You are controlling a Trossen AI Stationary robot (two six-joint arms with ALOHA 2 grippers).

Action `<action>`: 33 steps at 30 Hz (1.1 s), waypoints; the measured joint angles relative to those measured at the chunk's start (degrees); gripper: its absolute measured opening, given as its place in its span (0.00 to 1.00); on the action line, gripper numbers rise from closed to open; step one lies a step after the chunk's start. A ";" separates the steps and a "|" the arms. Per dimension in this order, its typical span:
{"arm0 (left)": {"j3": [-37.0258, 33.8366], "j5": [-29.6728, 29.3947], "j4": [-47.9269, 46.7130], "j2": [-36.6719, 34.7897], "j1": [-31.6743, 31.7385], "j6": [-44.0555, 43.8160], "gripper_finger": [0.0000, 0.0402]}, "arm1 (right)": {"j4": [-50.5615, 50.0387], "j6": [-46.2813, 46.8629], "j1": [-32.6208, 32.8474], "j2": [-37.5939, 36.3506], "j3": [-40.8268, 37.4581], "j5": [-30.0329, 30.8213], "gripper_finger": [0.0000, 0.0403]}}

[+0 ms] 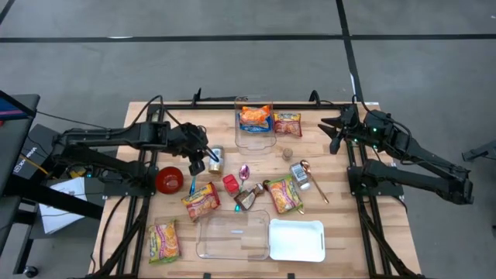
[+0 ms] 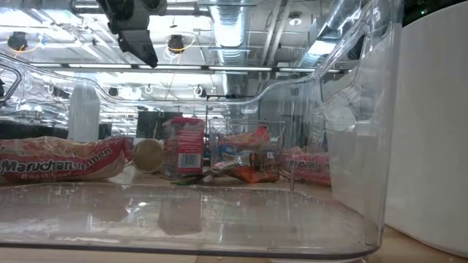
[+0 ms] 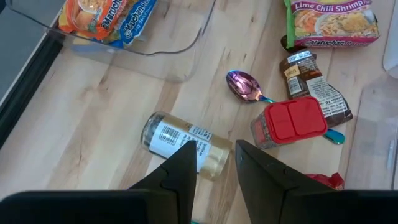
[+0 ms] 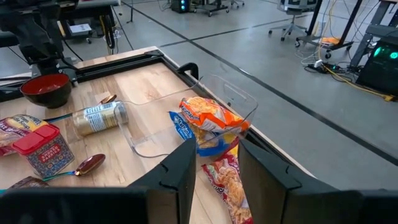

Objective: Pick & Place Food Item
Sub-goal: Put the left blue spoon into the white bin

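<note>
Nearest camera: left gripper (image 3: 214,147), two dark fingers set narrowly apart with nothing between them.
Task's thing: clear glass jar with white barcode label and pale contents (image 3: 171,135), lying on its side on the wooden worktop (image 3: 81,118), just ahead of and below the left fingertips.
Long axis: runs slantwise, close to the line along which the fingers shut; judged to call for a wrist turn before closing.
Nearer arm: left; in the high view it hangs just beside the jar.
Neighbours: red-lidded square spice tub (image 3: 289,121) near; iridescent metal spoon (image 3: 242,85) farther.
Right gripper (image 4: 214,148): waiting at the far right edge, narrow gap, empty.
Hidden: part of the jar's side is behind the fingers; height above the jar unclear.
</note>
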 joint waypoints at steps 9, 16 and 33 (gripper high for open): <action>0.00 -0.24 0.00 0.02 0.00 0.03 0.26 | -0.02 0.00 0.00 0.00 0.00 0.00 0.28; 0.00 -7.28 -1.06 0.05 1.08 0.07 0.26 | -0.04 -0.02 0.00 0.00 0.00 0.00 0.28; -14.38 10.32 5.84 1.44 27.61 6.97 0.26 | -0.04 -0.20 0.02 0.07 -0.04 0.00 0.28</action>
